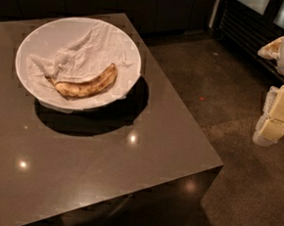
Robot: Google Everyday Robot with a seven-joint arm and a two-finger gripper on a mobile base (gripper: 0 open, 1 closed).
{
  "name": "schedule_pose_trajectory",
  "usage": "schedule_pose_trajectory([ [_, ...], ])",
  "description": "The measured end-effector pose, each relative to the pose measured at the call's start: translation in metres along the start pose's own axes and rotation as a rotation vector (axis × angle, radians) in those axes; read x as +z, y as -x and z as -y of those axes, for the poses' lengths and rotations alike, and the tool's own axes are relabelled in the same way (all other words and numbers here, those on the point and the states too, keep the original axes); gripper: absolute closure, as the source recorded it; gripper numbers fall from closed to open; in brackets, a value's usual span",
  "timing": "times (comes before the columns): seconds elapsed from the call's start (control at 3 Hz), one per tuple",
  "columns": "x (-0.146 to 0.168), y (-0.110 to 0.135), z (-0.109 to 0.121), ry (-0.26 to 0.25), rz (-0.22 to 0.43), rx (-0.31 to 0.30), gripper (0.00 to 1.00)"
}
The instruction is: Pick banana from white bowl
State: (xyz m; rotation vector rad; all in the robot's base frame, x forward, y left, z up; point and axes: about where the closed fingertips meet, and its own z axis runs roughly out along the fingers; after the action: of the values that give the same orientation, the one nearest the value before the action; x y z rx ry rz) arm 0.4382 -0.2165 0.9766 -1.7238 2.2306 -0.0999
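The banana [85, 83], yellow with brown speckling, lies curved in the near half of the white bowl [40, 33]. The bowl is lined with crumpled white paper towel [88, 47] and stands on the far left part of a dark brown table [103, 171]. My gripper [273, 120] hangs at the right edge of the view, off the table and over the floor, well to the right of the bowl and holding nothing that I can see.
The table's right edge runs diagonally from the back down to its near right corner [221, 165]. Dark speckled floor [223, 77] lies to the right. Dark cabinets [116, 0] stand behind the table, and a dark unit with glass panels [253, 15] at the far right.
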Motion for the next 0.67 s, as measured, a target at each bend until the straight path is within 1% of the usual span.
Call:
schedule_pose_trajectory([
  [0.33,0.0,0.0,0.0,0.0,0.0,0.0,0.0],
  [0.67,0.0041,0.0032,0.0039,0.011,-0.021,0.021,0.0],
])
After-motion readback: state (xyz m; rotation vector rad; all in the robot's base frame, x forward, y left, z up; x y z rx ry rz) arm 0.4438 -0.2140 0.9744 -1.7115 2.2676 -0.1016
